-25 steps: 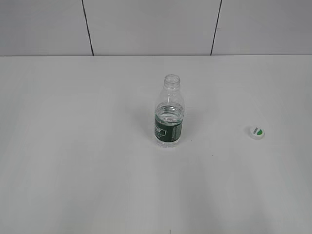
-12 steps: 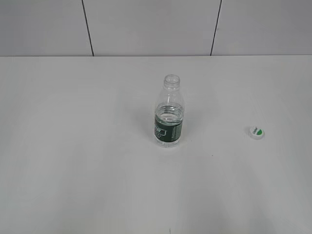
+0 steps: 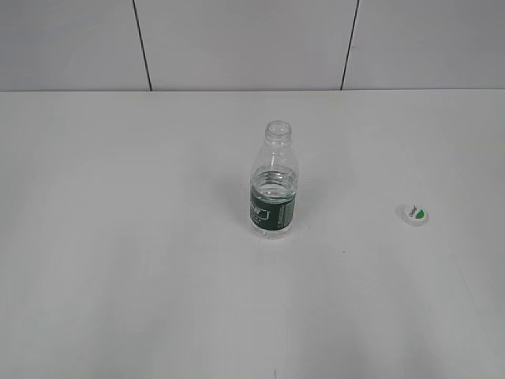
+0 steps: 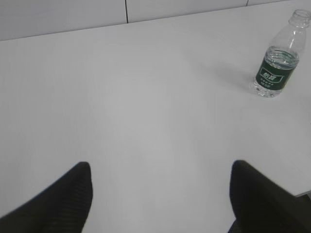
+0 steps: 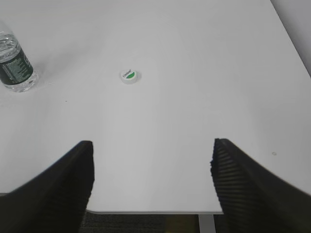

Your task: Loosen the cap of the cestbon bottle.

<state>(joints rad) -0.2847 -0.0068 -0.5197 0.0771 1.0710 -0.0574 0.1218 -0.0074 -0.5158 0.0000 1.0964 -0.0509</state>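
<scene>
The cestbon bottle (image 3: 274, 185) stands upright in the middle of the white table (image 3: 118, 237), its neck open with no cap on it. It also shows at the far right of the left wrist view (image 4: 277, 60) and at the left edge of the right wrist view (image 5: 13, 65). The cap (image 3: 415, 213) lies flat on the table to the bottle's right, green mark up, and shows in the right wrist view (image 5: 129, 75). My left gripper (image 4: 159, 172) is open and empty, far from the bottle. My right gripper (image 5: 151, 150) is open and empty, above the table's near edge. Neither gripper shows in the exterior view.
The table's near edge (image 5: 155, 211) and right edge (image 5: 291, 43) show in the right wrist view, with a table leg (image 5: 206, 223) and dark floor below. A tiled wall (image 3: 245, 43) stands behind the table.
</scene>
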